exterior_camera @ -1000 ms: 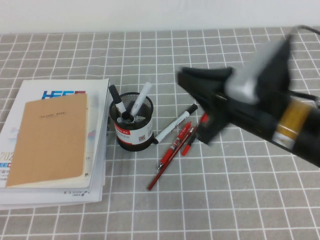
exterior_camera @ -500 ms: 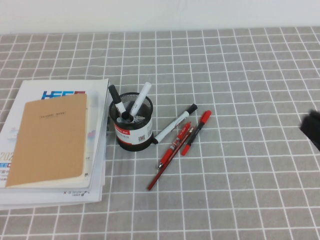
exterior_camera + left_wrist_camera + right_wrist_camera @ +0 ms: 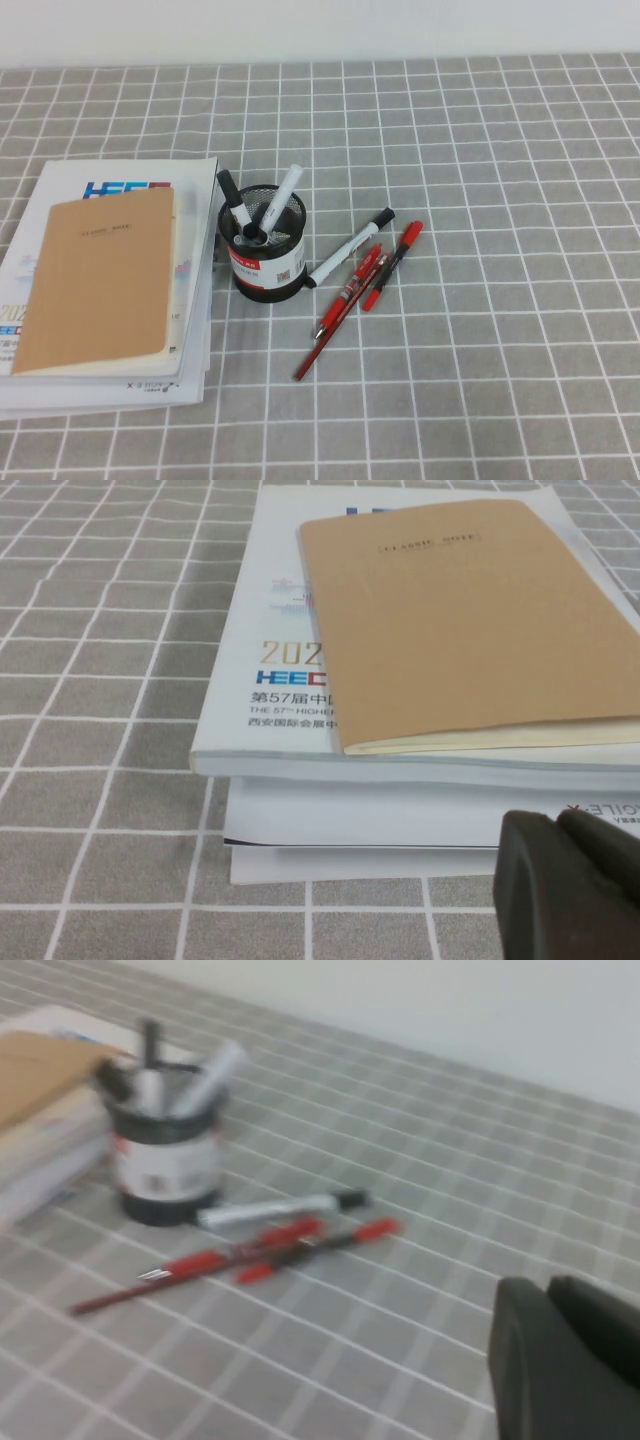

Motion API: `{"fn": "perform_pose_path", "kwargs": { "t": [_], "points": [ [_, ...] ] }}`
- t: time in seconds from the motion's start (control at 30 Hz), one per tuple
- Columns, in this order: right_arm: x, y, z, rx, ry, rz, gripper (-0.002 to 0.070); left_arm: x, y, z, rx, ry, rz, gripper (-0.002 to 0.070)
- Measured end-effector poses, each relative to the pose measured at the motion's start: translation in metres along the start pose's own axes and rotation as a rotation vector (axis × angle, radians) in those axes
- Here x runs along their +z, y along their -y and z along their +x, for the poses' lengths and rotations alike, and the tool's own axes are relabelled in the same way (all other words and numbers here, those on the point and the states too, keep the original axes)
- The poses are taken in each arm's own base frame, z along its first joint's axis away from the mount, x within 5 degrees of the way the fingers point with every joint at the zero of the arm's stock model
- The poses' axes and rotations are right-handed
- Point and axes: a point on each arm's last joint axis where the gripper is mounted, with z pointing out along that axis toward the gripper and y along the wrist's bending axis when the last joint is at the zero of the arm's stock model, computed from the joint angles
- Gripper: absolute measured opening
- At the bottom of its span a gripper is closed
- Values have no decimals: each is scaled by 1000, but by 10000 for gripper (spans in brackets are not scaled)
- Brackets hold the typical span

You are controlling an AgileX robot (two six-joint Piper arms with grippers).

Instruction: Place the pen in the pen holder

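The black mesh pen holder [image 3: 265,258] with a white and red label stands in the middle of the table beside a book stack. The pen [image 3: 283,192] leans inside it, small tail end up and thick black cap down in the cup. A second white marker [image 3: 234,200] with a black cap stands next to it. The holder [image 3: 165,1175] and the pen [image 3: 215,1068] also show in the right wrist view. Neither arm shows in the high view. My left gripper [image 3: 558,826] is shut and empty, low by the book stack. My right gripper [image 3: 548,1290] is shut and empty, well away from the holder.
A longer white marker [image 3: 350,247] with black ends lies right of the holder. Red pens [image 3: 350,285] and a thin red pencil [image 3: 318,350] lie beside it. A brown notebook [image 3: 100,275] tops a stack of white booklets [image 3: 195,330] at the left.
My right arm, which was over the pens one second ago, has pulled back to the right and left the high view. The pens and holder have not moved.
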Motion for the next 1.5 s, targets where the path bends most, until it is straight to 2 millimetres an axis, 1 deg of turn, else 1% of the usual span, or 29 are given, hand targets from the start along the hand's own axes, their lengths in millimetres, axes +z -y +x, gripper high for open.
{"fn": "perform_pose_path", "kwargs": {
  "t": [0.07,0.17,0.3,0.43,0.53,0.63,0.8,1.03,1.23,1.5],
  "points": [
    [-7,5,7,14,-8,52,-13,0,0,0,0,0,0,-5],
    [-20,13,24,42,28,147,-13,0,0,0,0,0,0,-5],
    [-35,19,51,60,145,297,-12,0,0,0,0,0,0,-5],
    [-41,21,72,77,217,418,-12,0,0,0,0,0,0,-5],
    [-40,23,83,107,207,469,-12,0,0,0,0,0,0,-5],
    [-39,23,87,118,212,480,-13,0,0,0,0,0,0,-5],
    [-38,21,85,170,259,448,-13,0,0,0,0,0,0,-5],
    [-34,17,99,110,90,410,-12,0,0,0,0,0,0,-5],
    [-33,15,115,195,-80,395,-13,0,0,0,0,0,0,-5],
    [-34,16,118,264,-92,416,-13,0,0,0,0,0,0,-5]
  ]
}}
